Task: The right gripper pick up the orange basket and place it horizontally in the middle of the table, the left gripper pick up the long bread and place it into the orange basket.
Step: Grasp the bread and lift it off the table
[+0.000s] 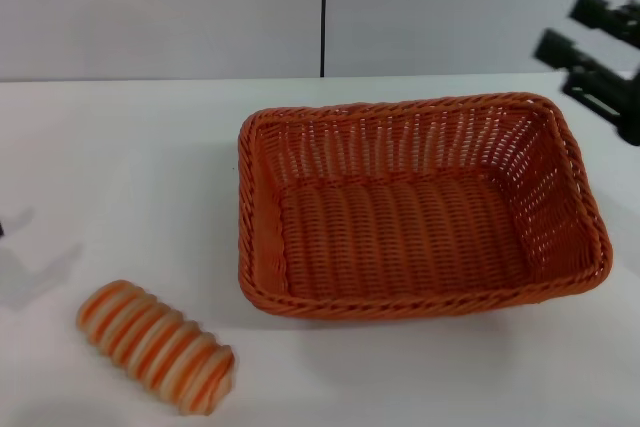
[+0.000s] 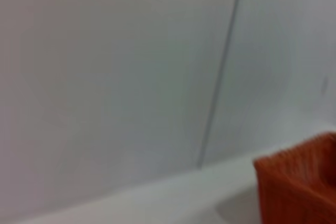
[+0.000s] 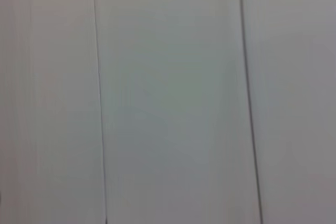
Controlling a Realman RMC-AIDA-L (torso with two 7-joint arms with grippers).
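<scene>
The orange basket (image 1: 420,207) lies flat and lengthwise across the middle of the white table (image 1: 120,147), with nothing inside it. One corner of the basket (image 2: 302,184) also shows in the left wrist view. The long bread (image 1: 155,345), striped orange and cream, rests on the table at the front left, apart from the basket. My right gripper (image 1: 573,29) hangs in the air beyond the basket's far right corner, open, with nothing between its fingers. The left gripper is out of view; only a faint shadow falls on the table's left edge.
A grey panelled wall (image 1: 200,7) with a dark vertical seam stands behind the table. The right wrist view shows only this wall (image 3: 168,98). Bare tabletop lies left of the basket and in front of it.
</scene>
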